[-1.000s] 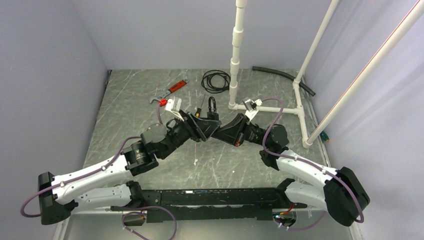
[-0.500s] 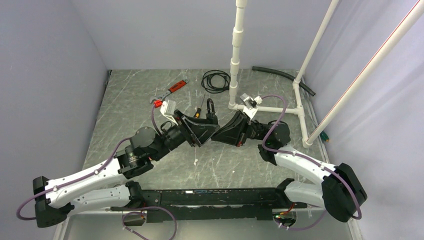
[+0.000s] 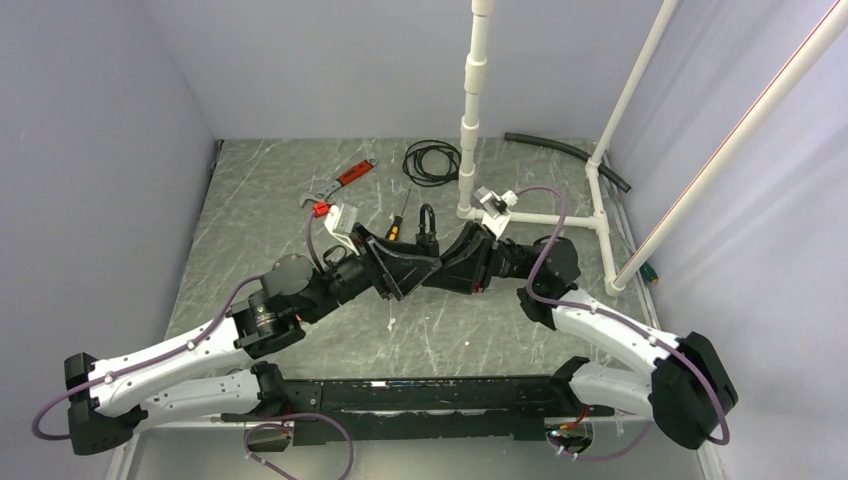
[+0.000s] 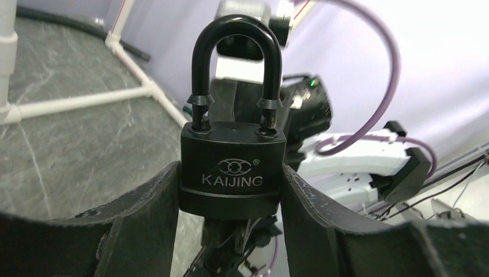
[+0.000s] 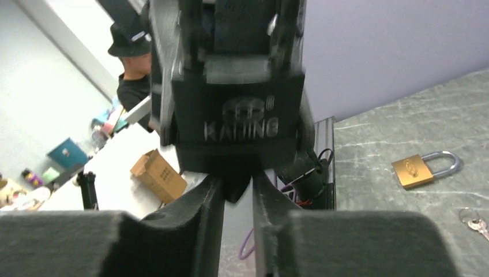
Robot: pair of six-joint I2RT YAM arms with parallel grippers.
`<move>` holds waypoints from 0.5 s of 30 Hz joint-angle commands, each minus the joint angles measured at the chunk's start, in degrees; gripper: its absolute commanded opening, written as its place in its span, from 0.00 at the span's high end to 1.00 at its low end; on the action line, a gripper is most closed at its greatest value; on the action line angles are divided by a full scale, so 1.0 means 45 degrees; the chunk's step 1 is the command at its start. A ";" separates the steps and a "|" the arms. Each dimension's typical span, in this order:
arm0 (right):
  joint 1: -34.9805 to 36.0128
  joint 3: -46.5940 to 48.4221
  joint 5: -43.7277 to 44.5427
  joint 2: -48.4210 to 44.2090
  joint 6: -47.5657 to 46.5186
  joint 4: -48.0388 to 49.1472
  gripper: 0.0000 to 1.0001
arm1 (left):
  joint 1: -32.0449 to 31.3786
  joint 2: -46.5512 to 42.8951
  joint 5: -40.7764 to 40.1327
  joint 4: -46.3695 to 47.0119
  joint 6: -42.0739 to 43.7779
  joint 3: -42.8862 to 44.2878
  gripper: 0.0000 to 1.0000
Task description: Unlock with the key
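Checking the top view first: grey marbled table (image 3: 270, 230), lavender walls on three sides, white PVC frame (image 3: 470, 120) standing at the back right. Both arms meet mid-table. The left gripper (image 3: 424, 252) holds the black padlock (image 3: 428, 228) up off the surface, shackle toward the far side. The right gripper (image 3: 438, 271) noses in from the opposite side, tip to tip with the left. Loose on the table behind them are a screwdriver (image 3: 398, 215), a red-handled tool (image 3: 355, 172), a coiled black cable (image 3: 431, 161) and a black hose (image 3: 565, 150).

Left wrist: padlock upright, KAIJING on its face, shackle popped up with its notches showing, so open. Left fingers (image 4: 141, 216) clamp the body from both sides, touching it. The right arm sits straight behind the lock. The PVC base runs across the table at left.

Right wrist: the lock's lower body fills the top of the view, blurred. Right fingers (image 5: 202, 225) are parted and opening around a small dark key (image 5: 233, 189) right at the lock's underside; can't tell how far it's in. A brass padlock (image 5: 424, 167) lies flat on the table at right, with a key ring (image 5: 474, 222) near it but apart. Beyond the table edge is an open room: a person in a black hat (image 5: 130, 52) and a cardboard box (image 5: 158, 171) on a light surface.
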 commanded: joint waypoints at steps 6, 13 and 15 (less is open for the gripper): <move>0.0256 0.0925 0.3760 -0.2795 -0.4280 -0.8617 0.31 | -0.0703 0.0101 0.0108 -0.3029 -0.0484 0.0838 1.00; 0.0261 -0.0079 0.4322 -0.4610 -0.5256 -1.1083 0.22 | -0.0703 0.0280 -0.1396 -0.4949 -0.0494 0.1599 1.00; 0.0261 -0.0132 0.4518 -0.5237 -0.5674 -1.1996 0.22 | -0.0703 0.0489 -0.1630 -0.5450 -0.0480 0.1774 1.00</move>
